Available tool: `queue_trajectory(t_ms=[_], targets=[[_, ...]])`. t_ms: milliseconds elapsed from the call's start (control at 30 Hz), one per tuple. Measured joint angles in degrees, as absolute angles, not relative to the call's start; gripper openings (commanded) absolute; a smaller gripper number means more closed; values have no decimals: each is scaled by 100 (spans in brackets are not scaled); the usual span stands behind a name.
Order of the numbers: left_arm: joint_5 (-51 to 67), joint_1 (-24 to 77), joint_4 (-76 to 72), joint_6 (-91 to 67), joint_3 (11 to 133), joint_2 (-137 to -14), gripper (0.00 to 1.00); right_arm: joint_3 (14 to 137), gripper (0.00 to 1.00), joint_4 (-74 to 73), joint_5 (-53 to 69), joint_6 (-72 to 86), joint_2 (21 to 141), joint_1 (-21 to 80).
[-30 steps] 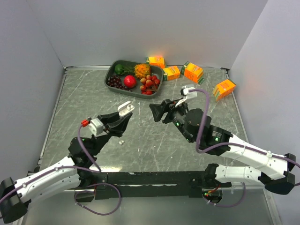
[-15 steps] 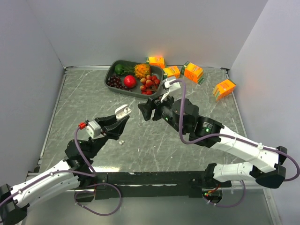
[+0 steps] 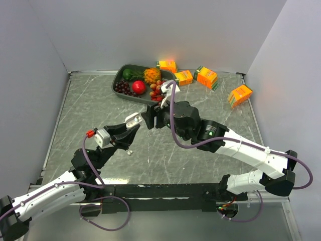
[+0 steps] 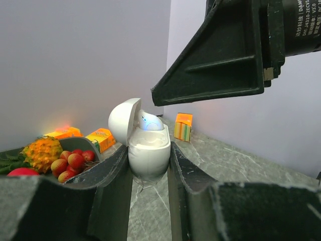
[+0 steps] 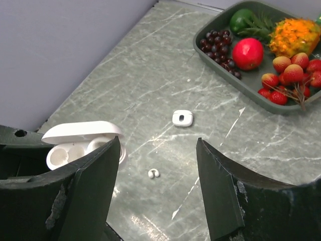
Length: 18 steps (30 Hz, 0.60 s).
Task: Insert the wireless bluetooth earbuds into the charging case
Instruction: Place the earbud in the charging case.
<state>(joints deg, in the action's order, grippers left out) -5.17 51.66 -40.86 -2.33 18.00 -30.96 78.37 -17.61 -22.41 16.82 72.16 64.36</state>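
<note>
Perhaps "4310-2EC" on right arm's motor housing (image 4: 301, 30)

This looks like a robotics lab's test cell rather than any home or kitchen. The fruit tray (image 3: 115, 82) sits on a grey, marble-patterned table (image 3: 90, 110) boxed in by bare, pale panels: a back wall (image 3: 150, 30) just behind the tray, and side walls (image 3: 25, 100) well off to its left and right. Nothing hangs on them. Well to the near side of the tray, a left arm (image 3: 50, 193) and a right arm (image 3: 251, 153) are bolted to a black bar (image 3: 165, 191), with purple cables (image 3: 89, 159) looping loose along them. Just right of the tray lie small orange cartons (image 3: 206, 77), scattered like staged props.
</note>
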Motion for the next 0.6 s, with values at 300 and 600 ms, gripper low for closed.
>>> queue_trajectory(t_ms=[300,600], targets=[[-517,5166,-4084,-231,1800,-3100,1,7837,69,-1826,-2108,1706,7214,6438],[-513,5166,-4091,-228,1800,-3177,1,7837,69,-1903,-1975,1820,7238,6449]])
